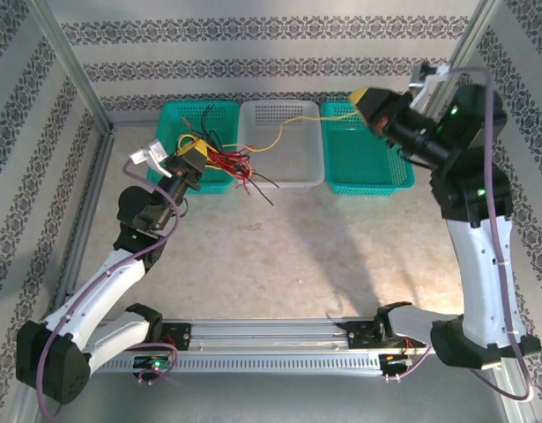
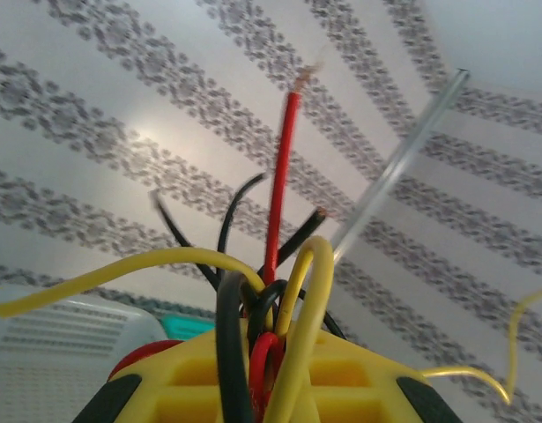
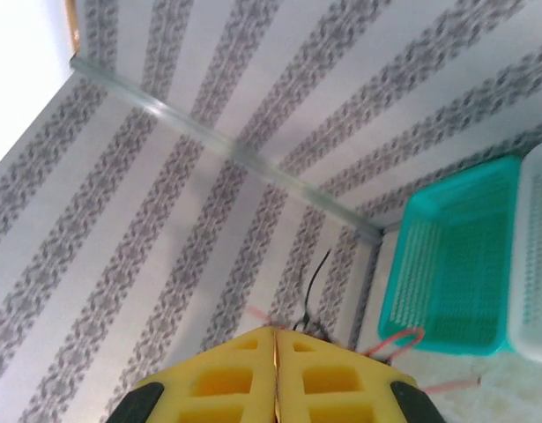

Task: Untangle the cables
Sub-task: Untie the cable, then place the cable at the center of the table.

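Top external view: the left arm point(image 1: 103, 282) rises from its base at 7 o'clock, bends at the elbow and reaches toward 1 o'clock. Its wrist is tipped so that the left gripper point(image 1: 189, 166) sits over the near rim of the left basket point(image 1: 174, 115). The jaws are clenched on the cables point(image 1: 226, 159), a knot of red, black and yellow strands. They fan out from the gripper toward 3 and 4 o'clock, over that basket and the corner of the white basket point(image 1: 284, 181); a few ends trail onto the table.

The right arm point(image 1: 482, 256) stands tall from its base at 5 o'clock, then folds over at the top toward 11 o'clock. The right gripper point(image 1: 369, 107) is raised above the far rim of the right basket point(image 1: 376, 181). It is pinched on the end of the yellow cable point(image 1: 299, 118), whose long axis runs from 3 to 9 o'clock across the white basket and dips down into the knot.

Left wrist view: the left gripper point(image 2: 266, 379) clamps several strands between its yellow pads. The red cable point(image 2: 284, 176) points straight to 12 o'clock, black ones point(image 2: 231, 211) lean toward 11 and 1, and yellow ones arch to 9 and 3.

Right wrist view: the right gripper point(image 3: 275, 370) has its pads pressed flat together.
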